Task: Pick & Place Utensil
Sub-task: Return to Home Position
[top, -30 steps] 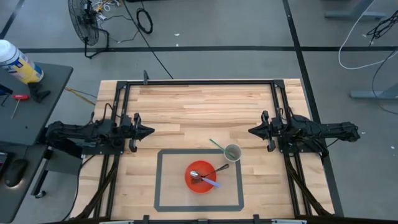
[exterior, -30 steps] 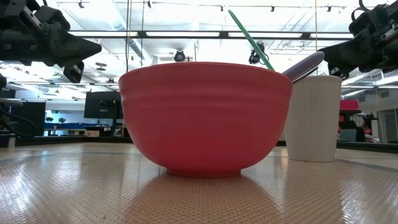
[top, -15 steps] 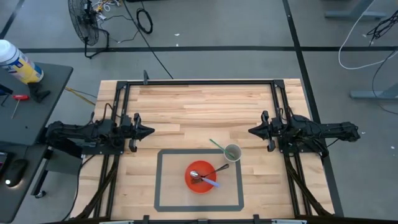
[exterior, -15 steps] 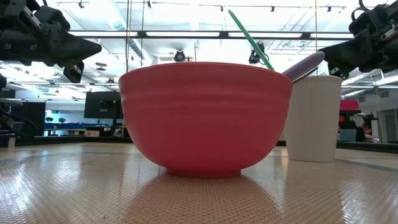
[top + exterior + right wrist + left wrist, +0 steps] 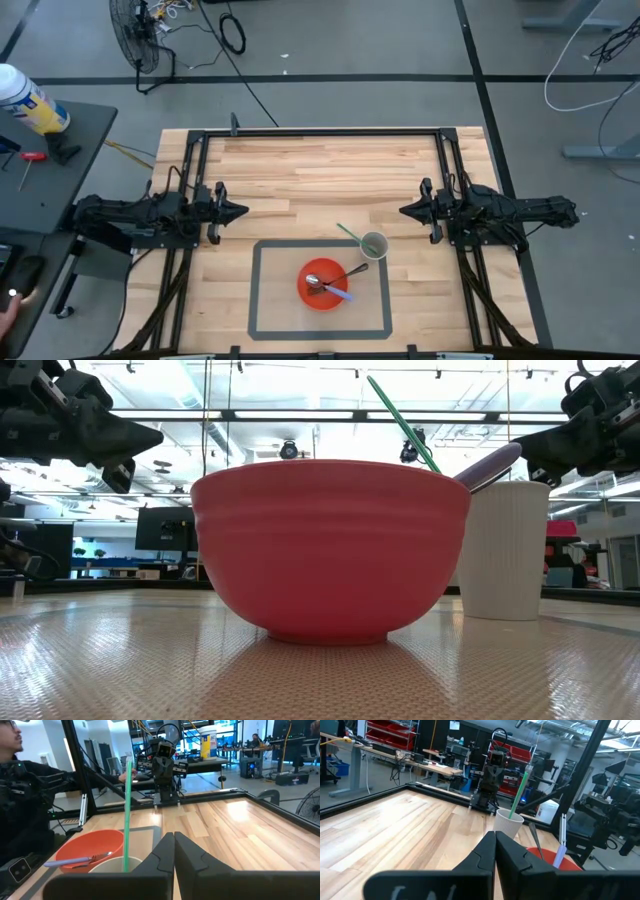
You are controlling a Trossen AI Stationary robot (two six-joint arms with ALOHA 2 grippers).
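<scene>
A red bowl stands on the grey-bordered mat near the table's near edge, with a dark-handled utensil and a purple-handled utensil resting in it, handles leaning on the rim. A white cup beside it holds a green straw-like stick leaning out. My left gripper hovers shut at the table's left, my right gripper shut at the right; both are well clear of the bowl and cup.
Black frame rails run along the far and side edges of the table. Bare wood lies between the two grippers and toward the far edge. A person sits beyond the table's near side, seen in the right wrist view.
</scene>
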